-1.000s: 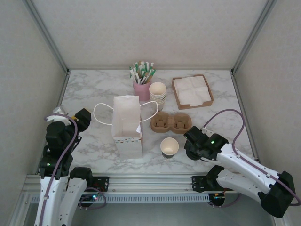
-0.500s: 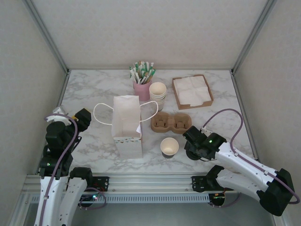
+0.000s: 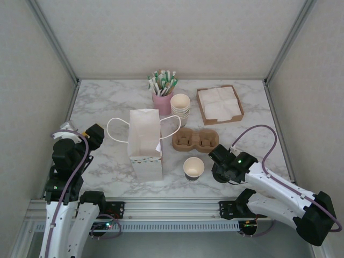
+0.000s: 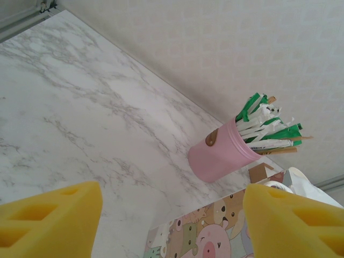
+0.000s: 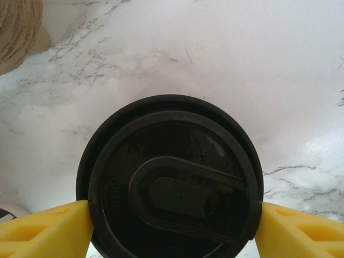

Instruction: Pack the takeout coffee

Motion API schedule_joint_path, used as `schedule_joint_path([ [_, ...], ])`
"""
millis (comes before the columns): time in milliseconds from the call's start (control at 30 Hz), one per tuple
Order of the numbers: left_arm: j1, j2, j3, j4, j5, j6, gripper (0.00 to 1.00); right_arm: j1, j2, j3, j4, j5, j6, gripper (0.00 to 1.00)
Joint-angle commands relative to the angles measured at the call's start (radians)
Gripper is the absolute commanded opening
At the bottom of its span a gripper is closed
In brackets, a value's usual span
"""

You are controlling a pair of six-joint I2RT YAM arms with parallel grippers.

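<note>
A round black lid [image 5: 172,188] lies on top of other black lids on the marble, and my right gripper [image 5: 172,215] is shut on it, one yellow pad against its rim on each side. From above, that gripper [image 3: 217,167] hangs at the front right and covers the lids. A lidless cream paper cup [image 3: 193,167] stands just to its left. The takeout coffee is out of view. My left gripper [image 3: 94,134] hovers at the left edge, and in its wrist view it [image 4: 172,226] is open with nothing between the fingers.
A white paper bag [image 3: 145,142] with handles stands in the middle; its printed side [image 4: 215,231] shows below the left gripper. A brown two-cup carrier [image 3: 195,140], a stack of cups [image 3: 180,107], a pink straw holder [image 3: 161,102] and a napkin tray [image 3: 219,105] stand behind.
My right gripper's fingers have closed in onto the black lid and the arm has barely moved. The left arm has not moved.
</note>
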Motion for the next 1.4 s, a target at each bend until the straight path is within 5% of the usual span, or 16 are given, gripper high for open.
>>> schedule_joint_path([
  [0,-0.004,-0.006,0.001,-0.012,-0.007,-0.009,0.69,-0.007,-0.010,-0.017,-0.007,0.040,0.023,0.76],
  [833,-0.003,-0.004,0.001,-0.013,-0.010,-0.009,0.69,0.004,-0.064,0.168,-0.139,0.021,-0.125,0.73],
  [1367,-0.002,-0.002,0.001,-0.012,-0.012,-0.008,0.69,0.384,0.188,0.461,-0.171,0.118,-0.107,0.73],
])
